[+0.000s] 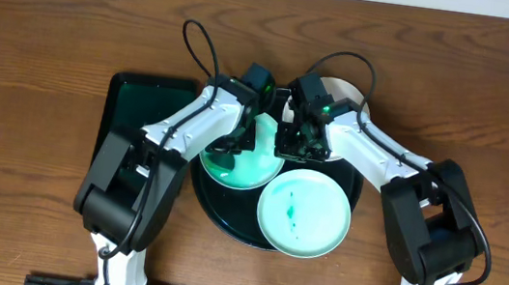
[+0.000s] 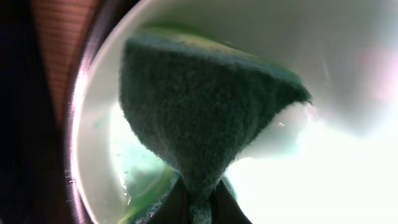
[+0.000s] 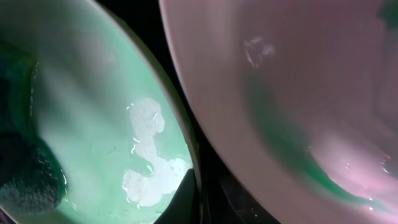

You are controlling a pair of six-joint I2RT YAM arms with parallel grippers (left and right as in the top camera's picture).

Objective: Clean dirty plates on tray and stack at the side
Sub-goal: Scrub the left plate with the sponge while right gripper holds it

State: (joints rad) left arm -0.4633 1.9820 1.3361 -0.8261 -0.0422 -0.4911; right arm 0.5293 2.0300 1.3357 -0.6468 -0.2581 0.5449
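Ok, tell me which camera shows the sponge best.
Left wrist: the sponge fills the picture, fuzzy green, against a plate. Right wrist catches only a dark fuzzy edge at lower left; overhead, the left arm hides part of it.

On the tray [image 1: 221, 214], a sponge [image 2: 199, 118] sat on the left plate [image 1: 253, 172], the front plate [image 1: 304, 214] lay right of it, the rear plate [image 1: 349, 88] behind, and a rectangular tray [image 1: 142, 104] lay further left.

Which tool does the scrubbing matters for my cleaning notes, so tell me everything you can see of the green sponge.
The sponge is a dark green pad, fuzzy and coarse like scouring felt. The shut left gripper pinches its narrow end, and it fans out wider from there. It lies over the wet, green-smeared inside of a pale plate, seemingly touching it, on the black tray.
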